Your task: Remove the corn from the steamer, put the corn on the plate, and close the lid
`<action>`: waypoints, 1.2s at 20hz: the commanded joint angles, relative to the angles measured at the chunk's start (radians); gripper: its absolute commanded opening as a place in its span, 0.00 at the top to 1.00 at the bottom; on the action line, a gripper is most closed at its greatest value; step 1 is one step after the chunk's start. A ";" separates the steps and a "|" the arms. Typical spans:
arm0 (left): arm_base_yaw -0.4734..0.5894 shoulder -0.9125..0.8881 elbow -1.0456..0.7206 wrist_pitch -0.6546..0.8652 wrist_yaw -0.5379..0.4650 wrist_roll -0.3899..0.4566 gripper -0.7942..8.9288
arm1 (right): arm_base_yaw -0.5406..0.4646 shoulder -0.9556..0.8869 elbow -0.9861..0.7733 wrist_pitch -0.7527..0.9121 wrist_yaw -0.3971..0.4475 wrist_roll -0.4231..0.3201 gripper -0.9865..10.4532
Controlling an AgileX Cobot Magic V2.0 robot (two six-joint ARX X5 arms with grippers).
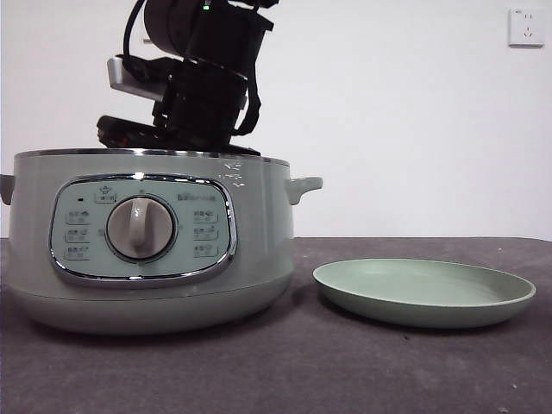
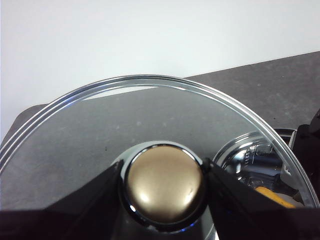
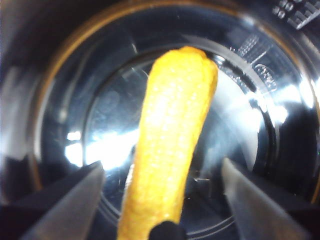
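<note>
On the dark grey table (image 1: 285, 379), before a plain white wall (image 1: 405, 121), the steamer (image 1: 147, 250) stands left, the plate (image 1: 424, 293) right. Left gripper (image 2: 164, 186) pinches the lid (image 2: 150, 100) knob. Right gripper (image 3: 162, 195), spread, flanks the corn (image 3: 172, 135) inside the steamer.

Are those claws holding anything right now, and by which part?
The left gripper holds the lid by its knob. The right gripper straddles the corn, jaws open.
</note>
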 commanded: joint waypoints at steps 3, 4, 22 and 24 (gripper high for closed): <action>-0.002 -0.012 0.006 0.042 -0.008 0.011 0.93 | 0.000 0.012 0.005 0.014 0.000 -0.005 0.87; -0.002 -0.012 0.006 0.040 -0.008 0.011 0.93 | 0.000 0.012 0.005 0.007 -0.002 -0.005 0.91; -0.003 0.072 0.006 0.148 0.180 0.001 0.93 | -0.280 -0.428 0.045 -0.457 0.111 0.116 0.92; -0.003 0.087 0.006 0.153 0.210 -0.001 0.93 | -0.333 -0.428 0.043 -0.530 0.111 0.123 0.92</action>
